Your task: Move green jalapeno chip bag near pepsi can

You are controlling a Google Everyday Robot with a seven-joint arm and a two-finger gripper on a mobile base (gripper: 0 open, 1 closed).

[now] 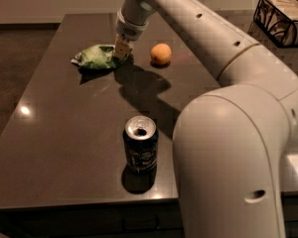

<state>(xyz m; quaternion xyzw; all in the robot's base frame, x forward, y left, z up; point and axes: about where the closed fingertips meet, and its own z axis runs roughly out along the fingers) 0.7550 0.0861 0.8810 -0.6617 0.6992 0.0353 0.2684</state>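
The green jalapeno chip bag (94, 57) is at the far left of the dark table (64, 133). My gripper (120, 51) reaches down from the long white arm and is shut on the bag's right end. The bag seems slightly raised, with a dark shadow under it. The pepsi can (140, 146) stands upright near the table's front edge, well in front of the bag, dark blue with an opened silver top.
A round orange fruit (161, 53) lies just right of the gripper. A wire basket (283, 16) sits at the far right back. The arm's large white body (238, 162) blocks the right front of the view.
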